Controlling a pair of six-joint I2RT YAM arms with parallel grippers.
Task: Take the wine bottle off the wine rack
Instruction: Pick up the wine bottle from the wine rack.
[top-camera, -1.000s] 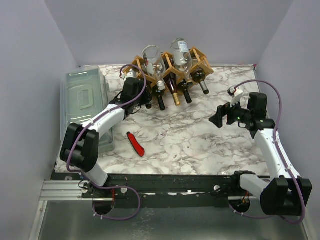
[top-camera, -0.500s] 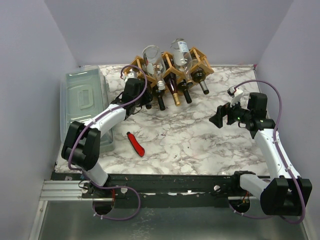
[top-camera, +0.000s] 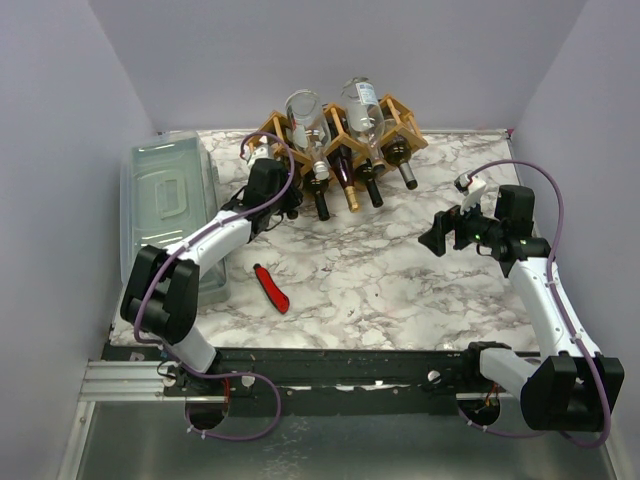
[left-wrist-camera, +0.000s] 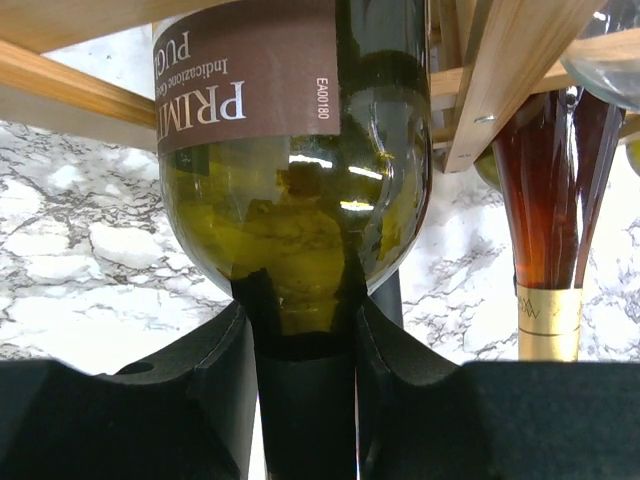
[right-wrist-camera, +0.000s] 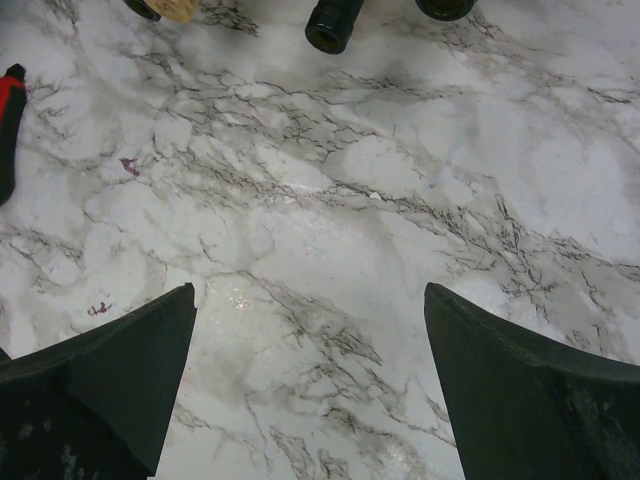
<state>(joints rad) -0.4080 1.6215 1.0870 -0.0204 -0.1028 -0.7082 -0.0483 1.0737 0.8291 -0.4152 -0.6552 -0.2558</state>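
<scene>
The wine rack (top-camera: 340, 128) stands at the back middle of the marble table, and its tan slats (left-wrist-camera: 505, 60) cross the top of the left wrist view. A green wine bottle (left-wrist-camera: 300, 220) with a brown label lies in the rack's left cell, neck toward me. My left gripper (left-wrist-camera: 305, 325) (top-camera: 285, 197) is at the rack's left front, its black fingers (left-wrist-camera: 215, 370) pressed on both sides of the bottle's dark neck. My right gripper (top-camera: 441, 234) (right-wrist-camera: 310, 300) hovers over bare marble at the right, open and empty.
More bottles lie in the rack: clear ones (top-camera: 303, 115) on top and an amber one (left-wrist-camera: 550, 200) right of the held bottle. A red and black tool (top-camera: 271, 289) lies on the table. A clear plastic bin (top-camera: 168, 205) fills the left side.
My left gripper has stayed at the rack and its jaws have narrowed onto the bottle's neck. The right arm has not moved.
</scene>
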